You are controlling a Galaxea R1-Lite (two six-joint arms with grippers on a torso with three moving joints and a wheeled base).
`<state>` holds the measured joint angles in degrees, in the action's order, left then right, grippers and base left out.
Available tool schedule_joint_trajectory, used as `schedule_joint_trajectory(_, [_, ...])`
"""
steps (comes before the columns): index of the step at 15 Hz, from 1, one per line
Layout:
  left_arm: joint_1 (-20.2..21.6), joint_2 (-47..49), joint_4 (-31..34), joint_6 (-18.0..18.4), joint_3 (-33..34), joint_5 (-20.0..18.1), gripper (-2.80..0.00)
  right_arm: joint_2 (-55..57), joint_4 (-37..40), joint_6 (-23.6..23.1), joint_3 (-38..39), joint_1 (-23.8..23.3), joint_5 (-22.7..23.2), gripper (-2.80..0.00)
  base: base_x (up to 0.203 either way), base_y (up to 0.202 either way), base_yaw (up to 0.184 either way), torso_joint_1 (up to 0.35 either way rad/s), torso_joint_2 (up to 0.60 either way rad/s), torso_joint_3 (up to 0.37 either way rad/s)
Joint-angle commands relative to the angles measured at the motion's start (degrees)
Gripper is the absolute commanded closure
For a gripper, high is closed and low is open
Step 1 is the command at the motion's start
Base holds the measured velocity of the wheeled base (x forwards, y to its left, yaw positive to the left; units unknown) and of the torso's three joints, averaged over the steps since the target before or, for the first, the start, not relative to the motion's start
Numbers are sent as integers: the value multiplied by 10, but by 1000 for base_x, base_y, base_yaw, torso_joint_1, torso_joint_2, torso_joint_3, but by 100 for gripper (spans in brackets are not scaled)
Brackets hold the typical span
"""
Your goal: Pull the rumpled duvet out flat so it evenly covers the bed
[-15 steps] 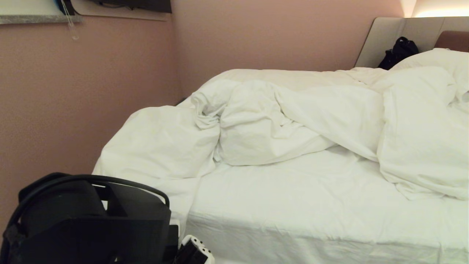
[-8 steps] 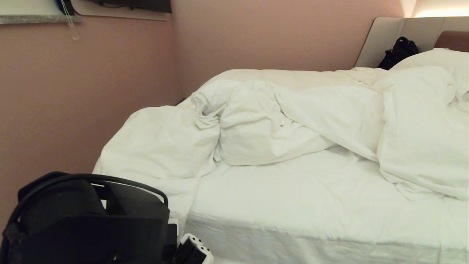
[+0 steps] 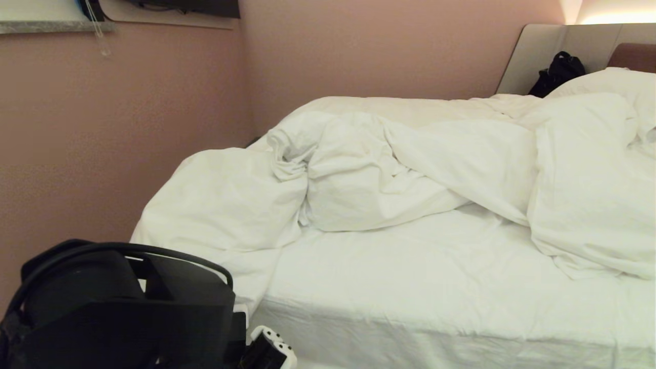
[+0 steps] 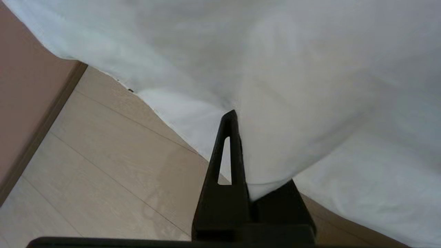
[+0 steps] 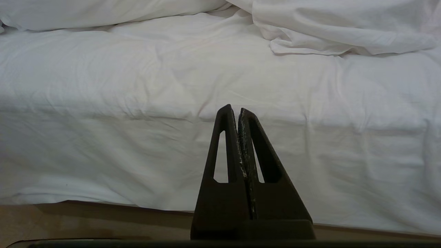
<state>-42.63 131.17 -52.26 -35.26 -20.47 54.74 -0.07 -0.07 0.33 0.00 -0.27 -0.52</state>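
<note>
Left end effector (image 4: 237,117) pinching duvet (image 3: 410,164) hem overhanging bed (image 3: 435,318) corner near floor; right end effector (image 5: 234,112) pressed together, idle. Risk: thin fold slipping out when pulled.

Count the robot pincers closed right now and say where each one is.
2. The left pincer is clamped on the duvet edge hanging near the floor. The right pincer is shut on nothing, facing the side of the bed.

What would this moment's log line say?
left gripper: shut on duvet edge above floor | right gripper: shut, idle | bed: partly uncovered
</note>
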Motion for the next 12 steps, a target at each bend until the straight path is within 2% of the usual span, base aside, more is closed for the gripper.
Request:
schedule_joint_trajectory(1, [0,-3,-10,-3,4,3,0,1,0,0,0,0,0,0,0,0,0,0,0,0])
schedule_joint_trajectory(6, [6,-31,-25,-2,19,4,0,1,0,0,0,0,0,0,0,0,0,0,0,0])
schedule_joint_trajectory(12, [10,-155,-24,14,60,4,0,1,0,0,0,0,0,0,0,0,0,0,0,0])
